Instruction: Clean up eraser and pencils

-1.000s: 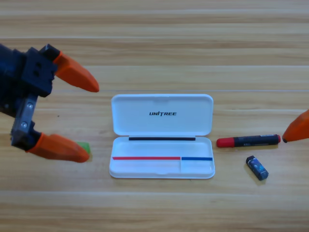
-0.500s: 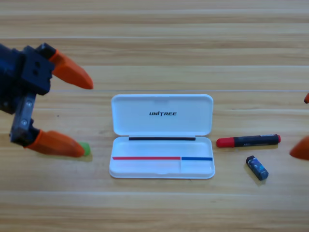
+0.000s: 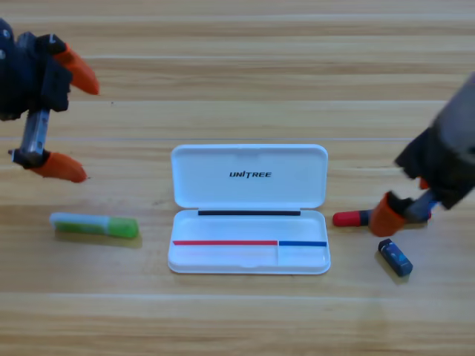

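A light green pencil [image 3: 94,225] lies flat on the table, left of the open white case [image 3: 249,159]. My left gripper [image 3: 73,119] is open and holds nothing, up and to the left of the green pencil and apart from it. The red-capped pencil [image 3: 347,218] lies right of the case. Only its cap end shows clearly, because my right gripper [image 3: 401,210] has come down over its black barrel. The small dark eraser [image 3: 395,257] rests just below that gripper, untouched.
The case's lower tray [image 3: 249,263] has nothing in it. Bare wooden table surrounds everything, with wide room along the top and bottom.
My left gripper has pulled back up and to the left, uncovering the whole green pencil. My right gripper has come in from the right edge to well above the red-capped pencil's barrel.
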### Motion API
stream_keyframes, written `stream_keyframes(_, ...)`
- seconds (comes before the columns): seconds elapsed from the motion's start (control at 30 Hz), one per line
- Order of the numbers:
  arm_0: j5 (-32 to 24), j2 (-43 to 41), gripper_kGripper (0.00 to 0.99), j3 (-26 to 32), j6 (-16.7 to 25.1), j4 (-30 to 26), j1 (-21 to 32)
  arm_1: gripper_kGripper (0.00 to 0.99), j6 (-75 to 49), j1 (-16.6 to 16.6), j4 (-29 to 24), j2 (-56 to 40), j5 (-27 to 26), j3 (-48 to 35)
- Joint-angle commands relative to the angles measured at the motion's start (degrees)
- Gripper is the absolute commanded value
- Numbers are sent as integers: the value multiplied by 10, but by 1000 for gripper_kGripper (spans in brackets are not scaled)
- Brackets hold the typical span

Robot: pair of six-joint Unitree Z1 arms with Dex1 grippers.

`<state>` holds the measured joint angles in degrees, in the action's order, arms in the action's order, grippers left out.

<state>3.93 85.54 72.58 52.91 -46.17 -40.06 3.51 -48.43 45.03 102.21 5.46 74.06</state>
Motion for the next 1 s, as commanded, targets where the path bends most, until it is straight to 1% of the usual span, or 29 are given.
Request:
stream_keyframes(0.03, 11, 81, 989, -18, 31, -5, 81, 905, 12, 33, 6, 101, 5, 16)
stream_keyframes(0.17, 19, 126, 989, -25, 34, -1, 101, 891, 19, 33, 6, 125, 5, 16)
stream_keyframes(0.23, 23, 140, 988, -36, 34, 8, 103, 853, 19, 34, 6, 136, 4, 15)
stream_keyframes(0.33, 27, 156, 988, -57, 33, 28, 103, 838, 19, 34, 6, 149, 4, 14)
stream_keyframes(0.43, 27, 166, 988, -85, 32, 57, 103, 811, 19, 34, 6, 161, 1, 13)
stream_keyframes(0.57, 21, 175, 988, -120, 31, 97, 103, 807, 19, 34, 8, 177, -3, 13)
stream_keyframes(0.6, 20, 177, 988, -127, 30, 105, 103, 756, 19, 34, 9, 179, -5, 15)
stream_keyframes(0.63, 17, 181, 988, -133, 30, 113, 103, 729, 18, 34, 11, 182, -9, 16)
stream_keyframes(0.77, 11, 196, 989, -153, 30, 143, 103, 726, 17, 34, 22, 191, -20, 21)
stream_keyframes(0.8, 8, 198, 989, -155, 30, 148, 103, 660, 15, 34, 25, 194, -23, 24)
stream_keyframes(0.83, 7, 201, 988, -157, 31, 153, 103, 526, 12, 34, 27, 198, -30, 26)
stream_keyframes(0.87, 6, 204, 988, -161, 31, 158, 103, 472, 9, 34, 28, 200, -36, 27)
stream_keyframes(1.0, 2, 212, 989, -169, 33, 176, 103, 341, 4, 34, 30, 204, -47, 28)
